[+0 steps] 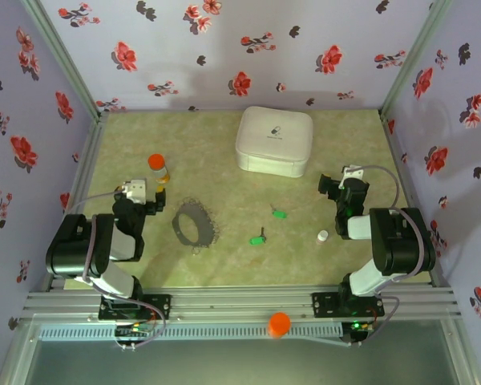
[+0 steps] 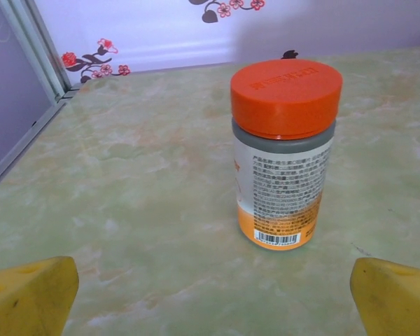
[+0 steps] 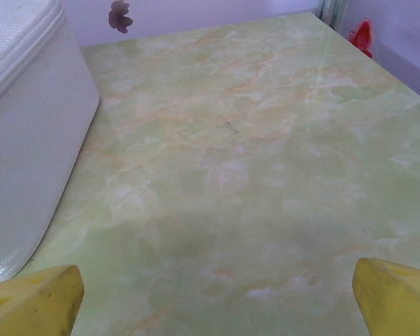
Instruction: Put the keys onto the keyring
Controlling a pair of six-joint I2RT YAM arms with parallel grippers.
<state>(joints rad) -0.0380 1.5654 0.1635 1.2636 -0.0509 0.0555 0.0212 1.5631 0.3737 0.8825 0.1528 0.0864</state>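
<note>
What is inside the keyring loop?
Bare table shows inside the keyring. Both keys lie outside it, to its right. What its fringe covers cannot be seen.

2 arms folded low, left gripper (image 1: 154,197) and right gripper (image 1: 330,186) both wide open

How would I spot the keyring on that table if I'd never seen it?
Start at the big white case at the far side of the green marbled table. Come toward the near edge and leftward: the keyring lies flat between the orange-capped bottle and two green keys. It is the only dark grey oval loop, with a bumpy fringe.
</note>
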